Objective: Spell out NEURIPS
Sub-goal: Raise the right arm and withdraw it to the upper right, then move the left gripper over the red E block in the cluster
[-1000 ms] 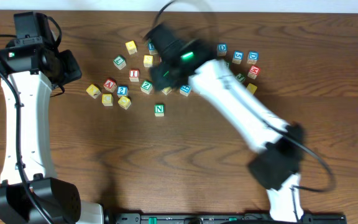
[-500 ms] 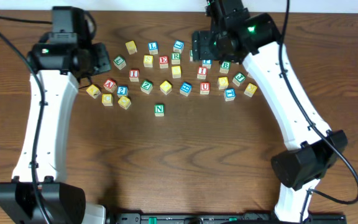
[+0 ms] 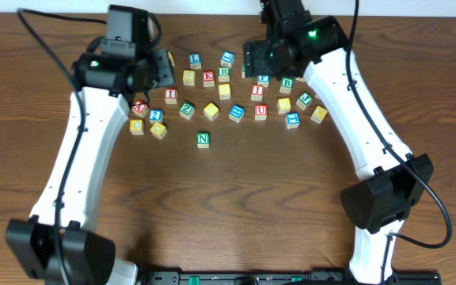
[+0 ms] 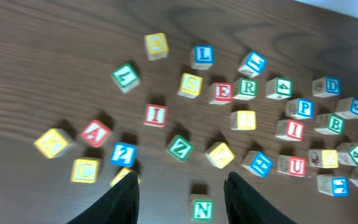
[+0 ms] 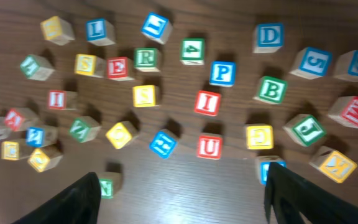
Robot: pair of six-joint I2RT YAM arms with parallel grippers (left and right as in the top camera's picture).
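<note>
The green N (image 3: pixel 203 140) lies alone in front of the scattered cubes. Behind it are the red E (image 3: pixel 208 77), green R (image 3: pixel 224 73), red U (image 3: pixel 260 111), red I (image 3: pixel 257 93) and yellow S (image 3: pixel 188 77). The blue P (image 5: pixel 222 73) shows in the right wrist view. My left gripper (image 3: pixel 163 70) hangs open, high over the left part of the cluster. In its wrist view the N (image 4: pixel 202 208) lies far below, between the fingers (image 4: pixel 120 199). My right gripper (image 3: pixel 252 59) is open above the back right cubes, holding nothing.
Cubes with other letters and digits lie among them: a red A (image 3: pixel 139 108), a blue 2 (image 3: pixel 156 115), a green B (image 3: pixel 286 82) and a second red I (image 3: pixel 170 95). Bare wood stretches in front of the N to the table's (image 3: pixel 228 214) front edge.
The left arm has swung right, over the left side of the cubes. The right arm has swung from across the cubes to the back right, and its jaws have widened.
</note>
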